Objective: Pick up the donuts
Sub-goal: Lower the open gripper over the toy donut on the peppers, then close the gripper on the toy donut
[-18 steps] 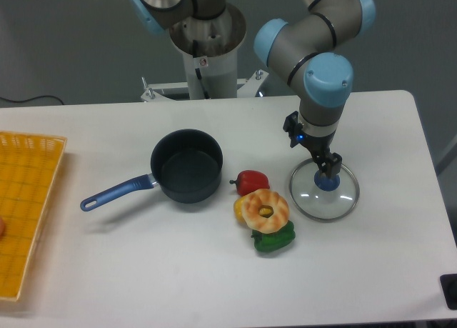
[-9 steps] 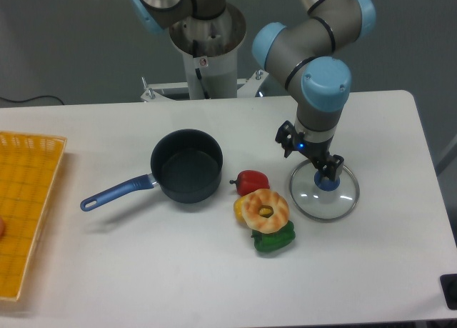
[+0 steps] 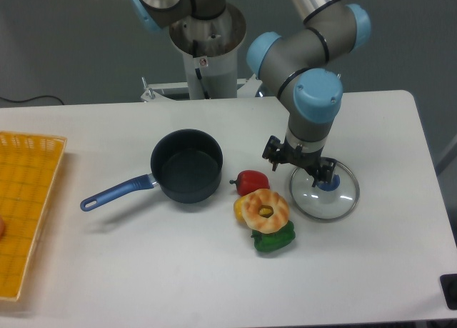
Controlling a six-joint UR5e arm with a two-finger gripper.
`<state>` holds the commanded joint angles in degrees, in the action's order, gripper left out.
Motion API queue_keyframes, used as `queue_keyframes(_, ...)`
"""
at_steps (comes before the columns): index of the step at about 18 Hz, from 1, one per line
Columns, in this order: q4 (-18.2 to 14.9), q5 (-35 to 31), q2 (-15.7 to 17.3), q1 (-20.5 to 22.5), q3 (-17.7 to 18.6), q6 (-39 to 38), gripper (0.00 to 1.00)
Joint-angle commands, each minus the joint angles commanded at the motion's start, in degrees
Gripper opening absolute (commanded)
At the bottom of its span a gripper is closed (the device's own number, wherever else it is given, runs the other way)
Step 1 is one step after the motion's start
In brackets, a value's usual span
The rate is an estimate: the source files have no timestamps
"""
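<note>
Green toy pepper (image 3: 273, 238) sits nearest the camera on the white table (image 3: 143, 271), touching the near edge of the donut (image 3: 265, 209). Donut – tan-orange ring, pale icing, centre hole – lies flat on the pepper cluster, just right of the pot (image 3: 186, 165) and partly over a yellow pepper (image 3: 238, 209) that peeks out on its left. Red pepper (image 3: 251, 181) is just behind the donut, between it and the pot's rim. Glass lid (image 3: 323, 191) with a blue knob lies flat just right of the donut, not touching it. Gripper (image 3: 300, 164) hangs low over the lid's far-left edge, behind and right of the donut – fingers dark, jaws wide apart. Pot's blue handle points left and toward the camera. Yellow basket (image 3: 25, 199) sits far left of the pot, at the table edge.
</note>
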<state>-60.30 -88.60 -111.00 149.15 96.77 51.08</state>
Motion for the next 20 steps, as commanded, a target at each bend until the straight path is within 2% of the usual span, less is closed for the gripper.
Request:
queue_keyframes(4,2.90,1.05,-1.58,-0.62,-1.31,-5.98,1.00)
queue_keyframes(7,3.00,1.76,-2.20,-0.80,-3.24,-8.71,1.00)
queue_keyframes(13,3.17,1.76,-3.87,-0.80,-4.39,-9.59,1.00)
queue_keyframes(16,4.75,1.67,-4.84,-0.80,-4.57,-9.59,0.99)
queue_keyframes(20,5.28,1.67,-5.28,-0.88,-4.66,-9.68,0.97)
